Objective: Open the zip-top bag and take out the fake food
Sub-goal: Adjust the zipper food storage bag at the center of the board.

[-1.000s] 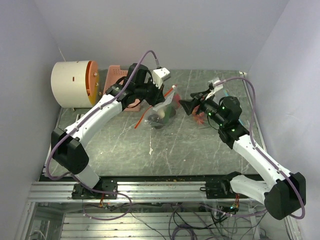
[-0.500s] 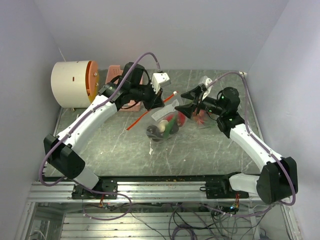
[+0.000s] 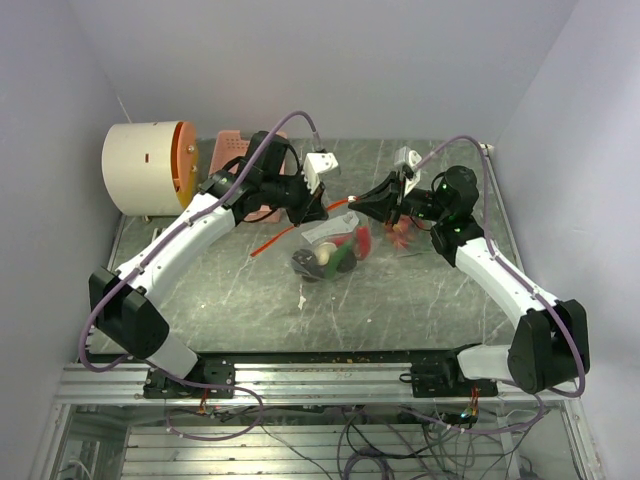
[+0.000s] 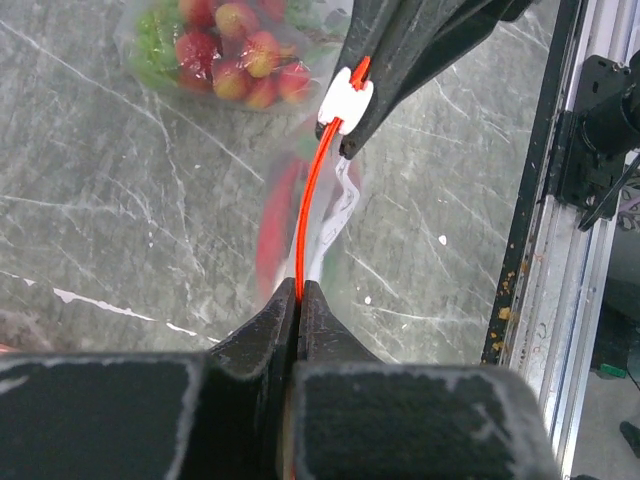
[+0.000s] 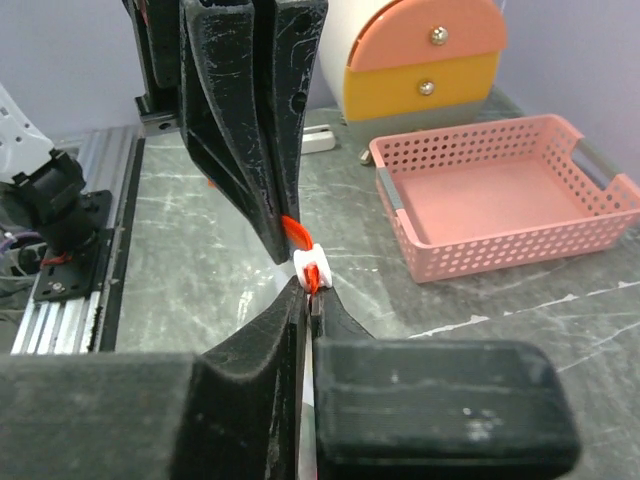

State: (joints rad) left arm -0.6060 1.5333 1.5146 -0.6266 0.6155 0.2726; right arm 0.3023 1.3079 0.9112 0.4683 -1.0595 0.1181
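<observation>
walls: pale lilac | table: dark marbled | rail: aluminium

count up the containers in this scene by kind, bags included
zip-top bags: 2, one held up, one on the table
pink basket: 1
drawer unit: 1
total: 4
</observation>
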